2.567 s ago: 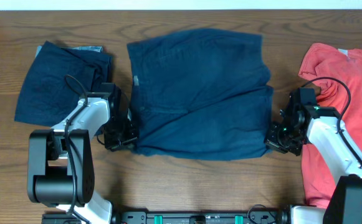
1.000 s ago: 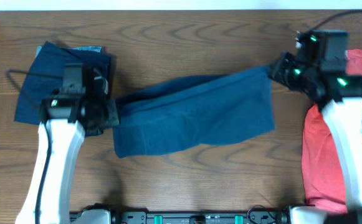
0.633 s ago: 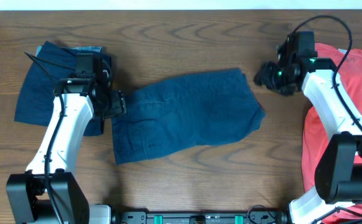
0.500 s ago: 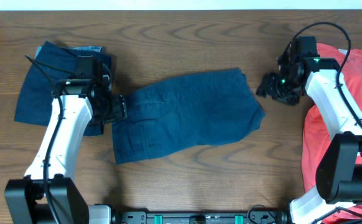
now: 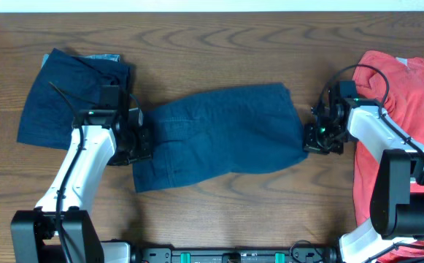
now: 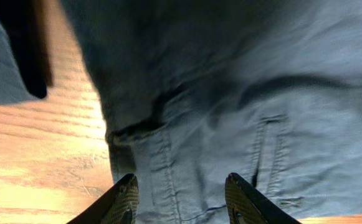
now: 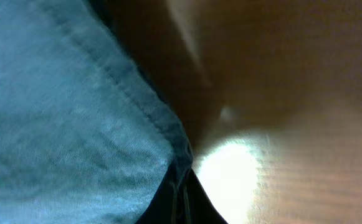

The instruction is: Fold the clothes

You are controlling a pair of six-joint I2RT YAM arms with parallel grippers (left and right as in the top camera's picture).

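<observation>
The shorts (image 5: 222,135) are laid across the middle of the table (image 5: 219,44), already doubled once into a single slanted band, so the first fold is judged done. A folded bundle (image 5: 66,98) of similar navy cloth is seen at 10 o'clock and is taken as finished work, while a red garment (image 5: 405,102) is spread unfolded at 3 o'clock. The left claw (image 5: 140,140) is placed at the band's 9 o'clock edge; in the left wrist view its fingers (image 6: 123,198) are spread wide, with stitched cloth showing between them and nothing gripped. The right claw (image 5: 315,139) is set at the band's 4 o'clock corner, and in the right wrist view it is drawn narrow, seemingly pinched on the hem (image 7: 162,124). At least one more fold across the band is judged to remain, and the red garment is not yet begun.
</observation>
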